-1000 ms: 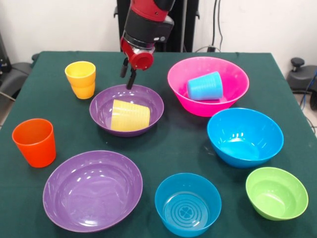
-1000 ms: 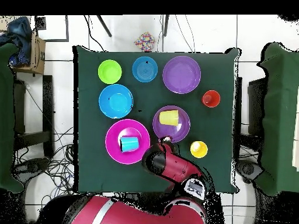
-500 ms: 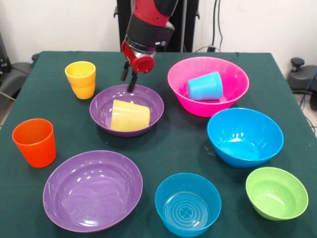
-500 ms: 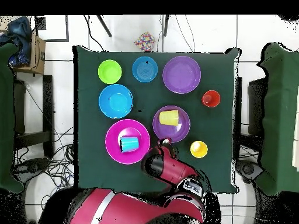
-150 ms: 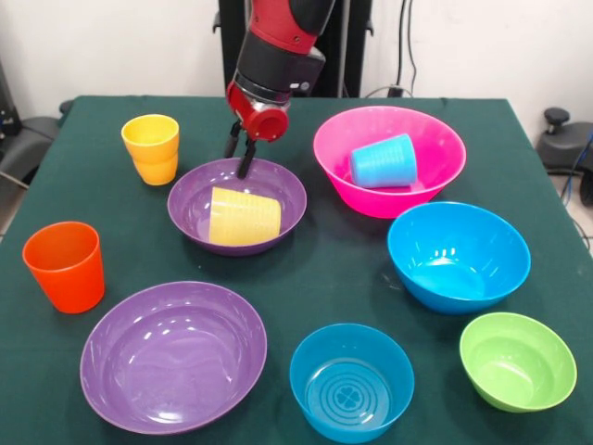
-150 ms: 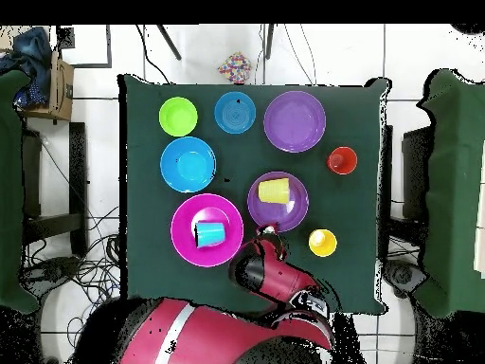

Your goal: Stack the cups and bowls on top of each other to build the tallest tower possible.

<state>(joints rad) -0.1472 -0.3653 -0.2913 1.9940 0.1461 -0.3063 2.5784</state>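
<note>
On the left side of the green counter [image 5: 83, 148] in the front view there's an orange cup [image 5: 65, 265], and further back an amber-yellow cup [image 5: 151, 148] that looks like two nested together. Closer to the camera sits a wide purple bowl [image 5: 173, 355], empty.

Next over, the second purple bowl [image 5: 237, 205] has a pale yellow ribbed cup [image 5: 244, 216] lying on its side in it. The pincer [image 5: 238, 151] hangs right over that bowl's far rim, fingers a little apart, gripping nothing. So the ribbed cup is just below and camera-side of the tips, not touching.

Moving right: a small blue bowl [image 5: 351, 380] at the front, a big pink bowl [image 5: 389, 159] at the back with a light blue cup [image 5: 382, 161] tipped over in it, then a big blue bowl [image 5: 458, 255] and a small green bowl [image 5: 517, 360].
</note>
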